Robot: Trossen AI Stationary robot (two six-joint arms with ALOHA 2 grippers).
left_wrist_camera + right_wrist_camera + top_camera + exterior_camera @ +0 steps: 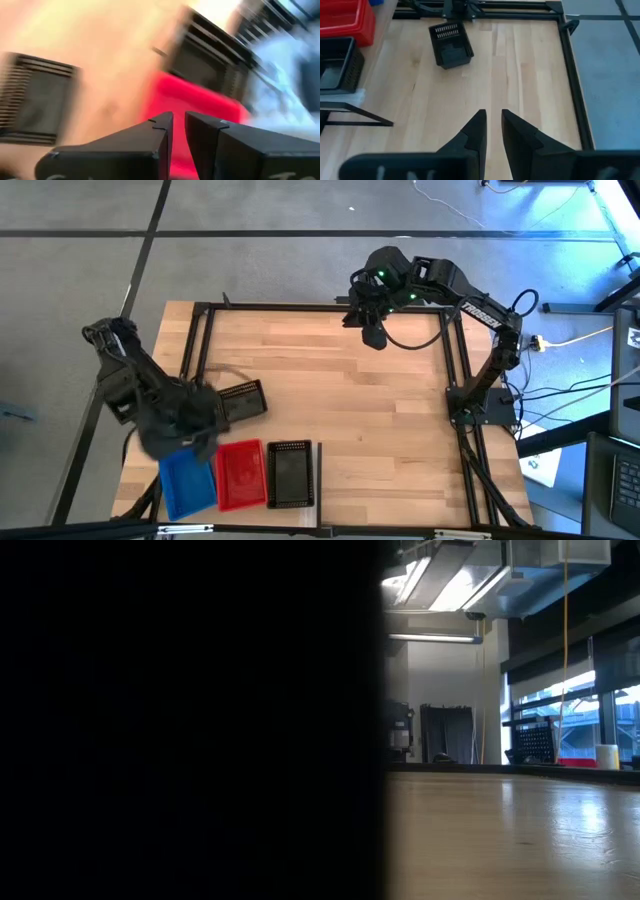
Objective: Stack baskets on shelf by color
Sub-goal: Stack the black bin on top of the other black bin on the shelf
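Note:
Three baskets stand side by side on the shelf point(318, 472) at the table's near left: blue point(187, 483), red point(240, 473) and black point(290, 475). A second black basket point(243, 400) lies loose on the tabletop just beyond them, one slotted wall facing up. My left gripper point(195, 435) hovers over the gap between that basket and the blue one. Its fingers point(179, 120) stand slightly apart with nothing between them, and the red basket point(200, 100) lies ahead. My right gripper point(375, 330) waits high at the far edge, its fingers point(491, 114) narrowly apart and empty.
A black frame point(455, 380) runs along the table's far, left and right sides. Bare tabletop point(380, 420) spreads across the middle and right. In the low view a dark shape point(190, 720) blocks the left half. Cables and equipment point(590, 430) lie off the right edge.

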